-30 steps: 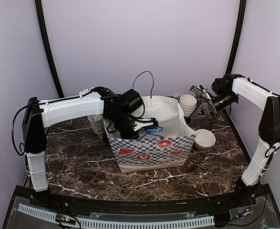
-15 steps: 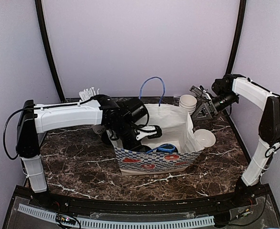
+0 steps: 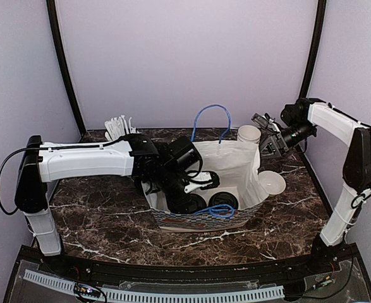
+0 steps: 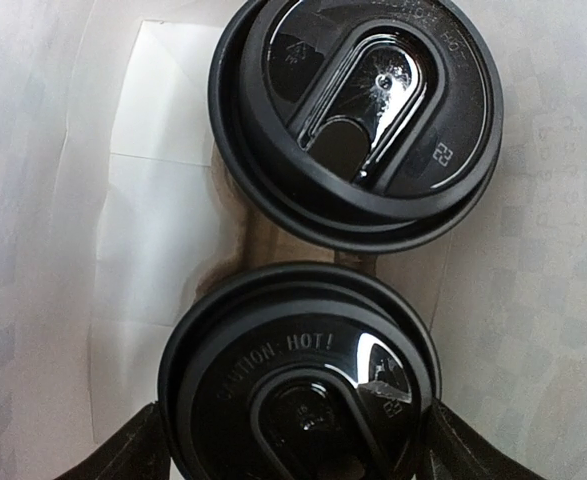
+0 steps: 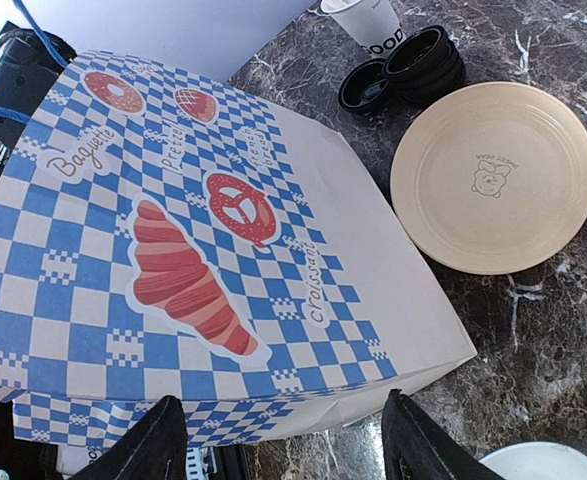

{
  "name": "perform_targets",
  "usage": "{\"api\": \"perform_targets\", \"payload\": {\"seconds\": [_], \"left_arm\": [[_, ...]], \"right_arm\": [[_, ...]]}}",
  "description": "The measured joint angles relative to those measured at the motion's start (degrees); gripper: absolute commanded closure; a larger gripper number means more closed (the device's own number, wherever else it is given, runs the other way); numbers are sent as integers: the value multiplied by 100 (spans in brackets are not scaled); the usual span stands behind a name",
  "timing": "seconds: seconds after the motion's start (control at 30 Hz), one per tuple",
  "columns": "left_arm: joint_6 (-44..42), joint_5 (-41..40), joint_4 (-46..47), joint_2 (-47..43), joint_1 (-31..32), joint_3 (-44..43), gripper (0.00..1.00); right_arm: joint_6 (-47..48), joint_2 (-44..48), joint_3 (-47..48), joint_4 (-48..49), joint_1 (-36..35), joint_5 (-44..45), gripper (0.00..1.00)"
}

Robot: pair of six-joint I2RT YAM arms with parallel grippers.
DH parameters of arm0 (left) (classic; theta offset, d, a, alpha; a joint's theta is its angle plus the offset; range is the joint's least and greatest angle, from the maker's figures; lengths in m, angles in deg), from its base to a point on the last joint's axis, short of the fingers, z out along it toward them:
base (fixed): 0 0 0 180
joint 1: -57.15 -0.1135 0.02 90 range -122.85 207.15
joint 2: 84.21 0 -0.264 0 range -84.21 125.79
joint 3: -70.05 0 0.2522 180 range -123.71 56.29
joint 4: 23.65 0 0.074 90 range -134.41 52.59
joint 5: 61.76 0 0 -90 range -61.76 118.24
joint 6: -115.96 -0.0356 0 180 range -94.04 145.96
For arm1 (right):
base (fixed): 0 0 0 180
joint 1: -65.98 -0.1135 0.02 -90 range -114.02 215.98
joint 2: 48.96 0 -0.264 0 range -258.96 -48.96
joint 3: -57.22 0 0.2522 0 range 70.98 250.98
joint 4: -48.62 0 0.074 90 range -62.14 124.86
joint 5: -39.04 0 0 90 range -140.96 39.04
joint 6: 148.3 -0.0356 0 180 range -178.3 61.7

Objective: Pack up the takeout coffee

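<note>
Two takeout coffee cups with black lids stand side by side inside the checkered paper bag [image 3: 201,219]. In the left wrist view the nearer lid [image 4: 298,380] fills the space between my left gripper's fingers [image 4: 138,452], which press on its two sides. The other lid [image 4: 358,110] sits just beyond it. My left gripper [image 3: 194,192] reaches down into the bag, shut on that cup [image 3: 188,202], next to the second cup [image 3: 224,201]. My right gripper [image 3: 265,144] hangs open and empty at the back right, above the bag's outer face [image 5: 173,250].
A white cup of straws [image 3: 117,128] stands at the back left. White cups [image 3: 249,134] and a white bowl [image 3: 272,183] sit right of the bag. Behind the bag lie a beige plate [image 5: 493,175], stacked black lids [image 5: 418,62] and an open white cup [image 5: 368,18].
My left arm has moved a little toward the front in the bag with the cup, setting it beside the other cup. The bag's front wall has sagged lower. The right arm has not moved.
</note>
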Motion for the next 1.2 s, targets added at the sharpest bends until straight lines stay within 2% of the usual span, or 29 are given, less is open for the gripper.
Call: {"api": "perform_targets", "payload": {"seconds": [0.13, 0.23, 0.3, 0.33, 0.4, 1.2], "left_arm": [[0, -24, -22, -11, 7, -4, 36], [0, -24, -87, -11, 7, -39, 29], [-2, 4, -151, -11, 7, -72, 20], [-2, 35, -192, -11, 7, -90, 9], [-15, 79, -260, -11, 7, -144, 2], [-181, 90, -533, -496, 7, -1300, 1]], "right_arm": [[15, 9, -11, 0, 0, -4, 33], [22, 22, -33, -7, 0, -7, 32], [28, 31, -33, -13, 0, -11, 32], [33, 39, -35, -17, 0, -20, 32], [42, 48, -33, -22, 0, -46, 32], [33, 55, -35, -22, 0, -157, 32]]}}
